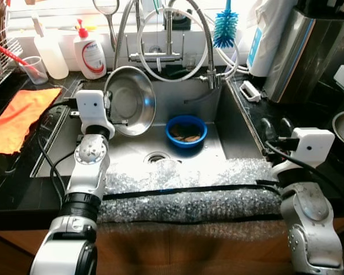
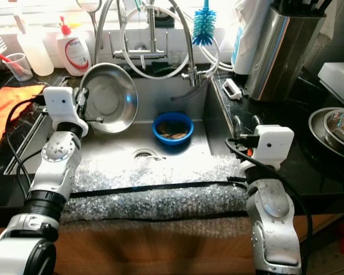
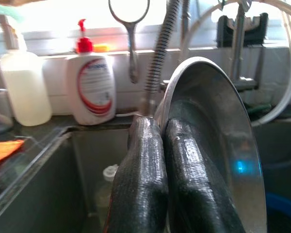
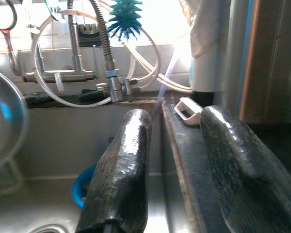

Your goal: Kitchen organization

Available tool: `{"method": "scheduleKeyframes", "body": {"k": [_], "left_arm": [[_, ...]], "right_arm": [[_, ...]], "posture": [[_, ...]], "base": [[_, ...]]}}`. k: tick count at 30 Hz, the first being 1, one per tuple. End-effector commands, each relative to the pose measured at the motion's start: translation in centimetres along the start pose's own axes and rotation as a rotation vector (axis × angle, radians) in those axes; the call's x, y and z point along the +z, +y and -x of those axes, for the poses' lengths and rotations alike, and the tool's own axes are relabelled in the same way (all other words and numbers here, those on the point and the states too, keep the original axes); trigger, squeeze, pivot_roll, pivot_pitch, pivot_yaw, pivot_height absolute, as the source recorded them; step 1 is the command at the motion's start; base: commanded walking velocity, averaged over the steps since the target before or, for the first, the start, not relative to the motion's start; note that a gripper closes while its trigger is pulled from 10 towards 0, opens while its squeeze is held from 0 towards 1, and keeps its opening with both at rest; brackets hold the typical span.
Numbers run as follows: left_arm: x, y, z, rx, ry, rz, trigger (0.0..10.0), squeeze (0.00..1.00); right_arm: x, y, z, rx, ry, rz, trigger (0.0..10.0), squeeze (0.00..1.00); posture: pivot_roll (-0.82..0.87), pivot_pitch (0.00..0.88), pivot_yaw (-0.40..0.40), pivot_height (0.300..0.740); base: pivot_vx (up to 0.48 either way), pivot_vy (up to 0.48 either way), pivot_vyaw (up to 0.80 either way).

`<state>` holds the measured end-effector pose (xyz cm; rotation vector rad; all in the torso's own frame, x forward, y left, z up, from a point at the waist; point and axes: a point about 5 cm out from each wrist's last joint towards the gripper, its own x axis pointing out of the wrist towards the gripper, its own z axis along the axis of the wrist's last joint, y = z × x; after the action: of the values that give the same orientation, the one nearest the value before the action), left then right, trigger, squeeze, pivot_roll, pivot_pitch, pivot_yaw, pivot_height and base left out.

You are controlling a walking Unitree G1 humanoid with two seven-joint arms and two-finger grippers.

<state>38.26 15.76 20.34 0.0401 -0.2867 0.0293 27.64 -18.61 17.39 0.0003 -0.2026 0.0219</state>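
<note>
Above a steel sink (image 1: 218, 123) set in a black counter (image 1: 14, 189), the left gripper (image 3: 164, 160) pinches a tilted steel bowl (image 1: 129, 100) by its rim; the right gripper (image 4: 172, 160) hovers spread, holding nothing, over the sink's right edge.

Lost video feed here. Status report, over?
Left pincer clamped on steel bowl rim, held above sink. Right pincer open, empty. Blue bowl below.

Left gripper (image 3: 165, 160) raised with fingers clamped together, right gripper (image 4: 172, 160) also raised, fingers parted
</note>
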Motion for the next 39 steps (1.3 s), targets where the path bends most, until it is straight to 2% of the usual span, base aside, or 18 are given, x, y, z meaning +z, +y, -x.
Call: {"method": "scheduleKeyframes", "body": {"k": [1, 10, 13, 15, 16, 23, 29, 37, 38, 39], "left_arm": [[0.4, -0.8, -0.6, -0.036, -0.002, -0.027, 10.0, 0.00], [-1.2, -2.0, -1.3, -0.139, 0.151, -0.130, 10.0, 0.00], [-2.2, -2.3, -1.4, -0.177, 0.234, -0.159, 10.0, 0.00], [-2.8, -2.3, -1.3, -0.181, 0.287, -0.153, 10.0, 0.00], [-3.6, -2.3, -1.0, -0.186, 0.345, -0.148, 10.0, 0.00], [-4.7, -2.6, -0.5, -0.220, 0.415, -0.133, 10.0, 0.00], [-6.6, -3.3, 0.8, -0.279, 0.540, -0.125, 10.0, 0.00], [-7.1, -3.5, 1.2, -0.299, 0.580, -0.119, 10.0, 0.00], [-7.1, -3.5, 1.2, -0.304, 0.582, -0.118, 10.0, 0.02], [-7.1, -3.6, 1.2, -0.307, 0.583, -0.118, 10.0, 0.47]], "right_arm": [[0.7, 0.8, -0.2, 0.031, -0.024, -0.014, 10.0, 0.00], [0.9, 1.9, -0.4, 0.077, -0.024, -0.034, 10.0, 0.00], [0.9, 2.0, -0.4, 0.086, -0.022, -0.030, 10.0, 0.00], [0.9, 2.1, -0.4, 0.089, -0.021, -0.031, 10.0, 0.00], [0.8, 2.2, -0.4, 0.093, -0.020, -0.032, 10.0, 0.00], [0.8, 2.5, -0.4, 0.109, -0.015, -0.031, 10.0, 0.00], [0.8, 2.8, -0.5, 0.124, -0.012, -0.032, 10.0, 0.00], [0.8, 2.9, -0.6, 0.129, -0.012, -0.031, 10.0, 0.00], [0.8, 2.9, -0.6, 0.130, -0.012, -0.031, 10.0, 0.00], [0.8, 2.9, -0.6, 0.130, -0.013, -0.031, 10.0, 0.00]], "posture": [[-0.09, 0.000, 0.029, 0.740], [-0.09, 0.000, 0.030, 0.740], [-0.09, 0.000, 0.030, 0.740], [-0.09, 0.000, 0.030, 0.740], [-0.09, 0.000, 0.030, 0.740], [-0.10, 0.000, 0.031, 0.740], [-0.09, 0.000, 0.032, 0.740], [-0.10, 0.000, 0.032, 0.740], [-0.10, 0.000, 0.032, 0.740], [-0.10, 0.000, 0.032, 0.740]], "base": [[0.000, 0.000, 0.00], [0.000, 0.000, 0.00], [0.000, 0.000, 0.00], [0.000, 0.000, 0.00], [0.000, 0.000, 0.00], [0.000, 0.000, 0.00], [0.000, 0.000, 0.00], [0.000, 0.000, 0.00], [0.000, 0.000, 0.00], [0.000, 0.000, 0.00]]}}
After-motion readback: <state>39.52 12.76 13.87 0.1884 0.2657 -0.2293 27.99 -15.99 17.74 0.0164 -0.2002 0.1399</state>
